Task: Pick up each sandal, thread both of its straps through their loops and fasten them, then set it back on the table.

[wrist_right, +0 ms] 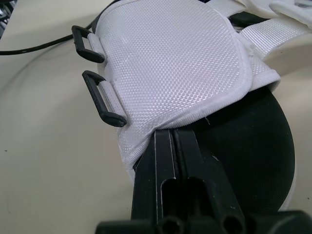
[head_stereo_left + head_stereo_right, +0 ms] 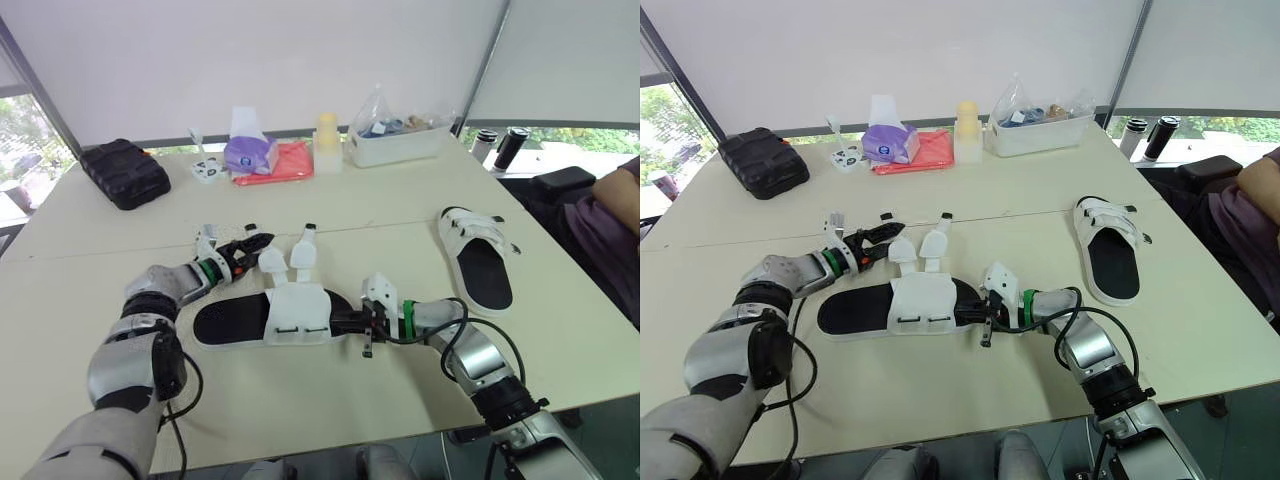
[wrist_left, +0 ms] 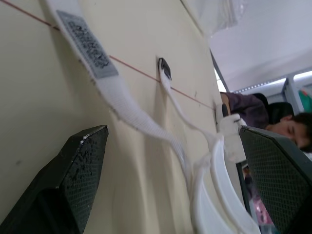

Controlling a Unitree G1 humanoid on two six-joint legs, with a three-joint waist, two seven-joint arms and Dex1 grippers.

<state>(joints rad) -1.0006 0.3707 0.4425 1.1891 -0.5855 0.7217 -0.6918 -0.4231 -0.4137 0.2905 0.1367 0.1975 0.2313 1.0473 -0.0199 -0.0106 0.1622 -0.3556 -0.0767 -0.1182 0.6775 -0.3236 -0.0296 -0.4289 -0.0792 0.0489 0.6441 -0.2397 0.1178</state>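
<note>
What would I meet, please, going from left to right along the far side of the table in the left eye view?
black case → purple tissue pack → pale yellow container → clear plastic bin → black bottle

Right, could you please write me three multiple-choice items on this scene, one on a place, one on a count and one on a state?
1. Where does the far sandal lie from the near sandal?
A. to the robot's right
B. stacked on it
C. to the robot's left
2. How many black loops does the near sandal's white flap carry?
A. one
B. two
C. four
3. How are the near sandal's straps?
A. threaded and fastened
B. loose on the table
C. knotted together
Key: 1 A, it lies off to the robot's right; 2 B, two sit side by side on the flap's edge; 3 B, both ends lie free.
</note>
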